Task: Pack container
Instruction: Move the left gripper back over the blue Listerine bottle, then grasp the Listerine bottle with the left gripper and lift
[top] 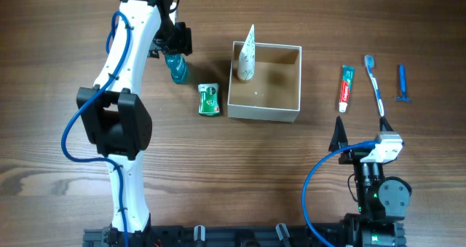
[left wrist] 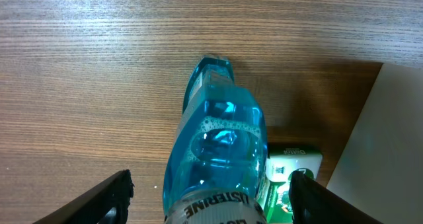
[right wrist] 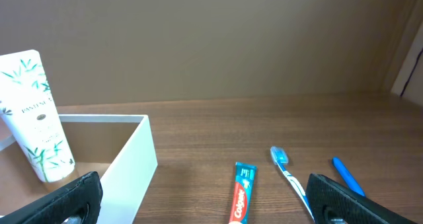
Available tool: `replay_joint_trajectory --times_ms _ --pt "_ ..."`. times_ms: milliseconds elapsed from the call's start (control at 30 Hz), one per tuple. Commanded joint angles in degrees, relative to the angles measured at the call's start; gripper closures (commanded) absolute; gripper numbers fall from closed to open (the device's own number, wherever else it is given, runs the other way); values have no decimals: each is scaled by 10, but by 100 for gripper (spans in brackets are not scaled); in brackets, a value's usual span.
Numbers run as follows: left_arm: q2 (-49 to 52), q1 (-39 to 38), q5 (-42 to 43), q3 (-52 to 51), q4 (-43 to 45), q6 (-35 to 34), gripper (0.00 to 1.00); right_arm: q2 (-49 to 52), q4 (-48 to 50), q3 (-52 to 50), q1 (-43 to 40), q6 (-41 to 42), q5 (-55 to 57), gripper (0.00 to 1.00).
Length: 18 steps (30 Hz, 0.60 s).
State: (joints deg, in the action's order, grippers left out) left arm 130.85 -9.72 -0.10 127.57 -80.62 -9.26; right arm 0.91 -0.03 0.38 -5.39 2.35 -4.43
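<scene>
**Bottle first: square the jaws before the squeeze**

The container (top: 263, 113) sits mid-table with toiletries on both sides of it. The left gripper (left wrist: 210, 184) hangs over the mouthwash bottle (top: 177, 72), which stands on the wood to the left of the container. Its jaws are spread wide, one on each side of the blue body. A gap shows at either side, so it grips nothing yet.

To do this step well, it should centre the bottle between the fingers and close across the broad, flat-sided body rather than the tapering end. The plastic looks smooth and the liquid inside will shift, so a firm, level pinch seems wise. The bottle should be lifted clear of the container's left wall before it moves across.

The green packet (top: 210, 100) lies just beside that wall and close to the bottle, so the descent should avoid nudging it.

The right gripper (right wrist: 205, 201) waits on the near right of the container, fully spread and empty.

Count:
- one container
- one white tube (top: 246, 57), standing in the container's far-left corner
- one mouthwash bottle
- one green packet
- to the right of the container, one toothpaste (top: 346, 88), one toothbrush (top: 376, 83) and one blue razor (top: 401, 83)
</scene>
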Motion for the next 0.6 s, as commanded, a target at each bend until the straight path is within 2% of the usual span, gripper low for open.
replay_joint_trajectory --times_ms 0,233,367,567 --pt "10 3 7 2 0 14 23 -1 2 -1 3 8 10 0" --pt "14 3 7 2 0 16 30 -1 2 -1 3 8 10 0" --pt "14 3 7 2 1 16 39 -1 2 -1 3 8 10 0" --pt "14 3 7 2 3 16 41 -1 2 -1 3 8 10 0"
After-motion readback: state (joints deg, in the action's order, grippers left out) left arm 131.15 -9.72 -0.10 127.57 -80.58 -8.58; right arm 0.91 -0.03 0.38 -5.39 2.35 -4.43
